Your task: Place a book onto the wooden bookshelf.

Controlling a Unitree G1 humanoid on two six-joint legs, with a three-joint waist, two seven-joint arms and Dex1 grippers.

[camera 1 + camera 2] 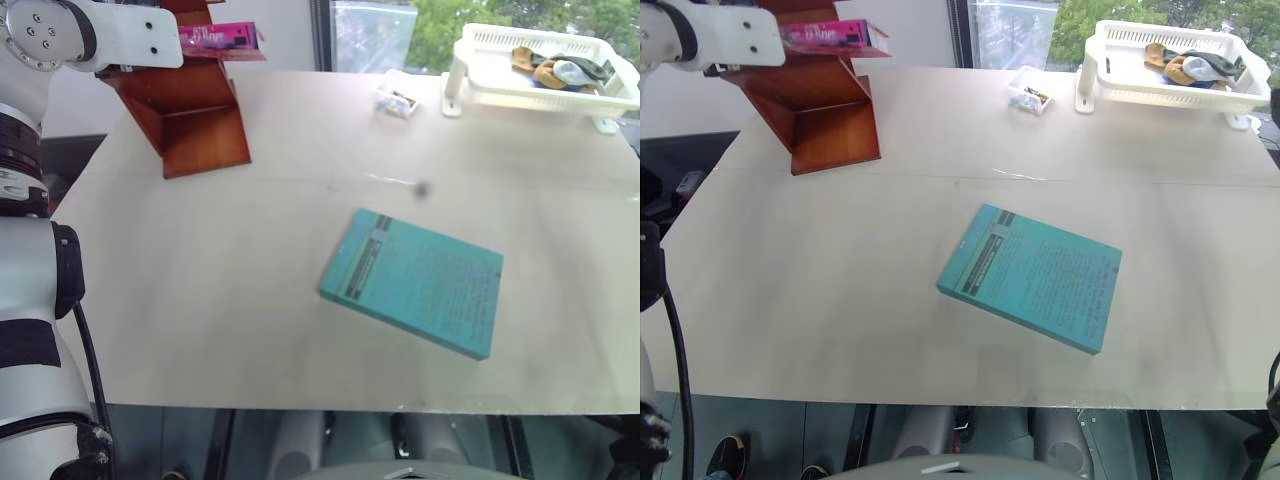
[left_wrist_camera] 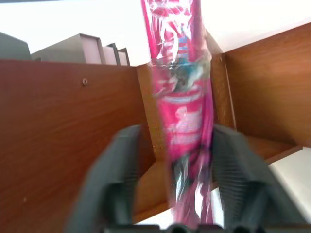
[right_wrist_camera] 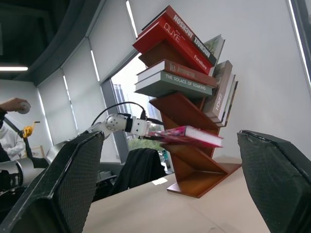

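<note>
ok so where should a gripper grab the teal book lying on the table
Probably by its long edge that faces the white basket, coming from above with the fingers across the thickness. The teal book lies flat and skewed on the table, so no face is free to pinch; that side has open table. Likely an edge must be tipped up or slid past the table's near edge first.

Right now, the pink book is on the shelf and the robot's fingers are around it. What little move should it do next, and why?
Probably pull the left gripper straight back. The pink book already lies on a tier of the wooden bookshelf, and the fingers stand open on either side of it, not squeezing. Backing out straight should avoid nudging the book off.
</note>
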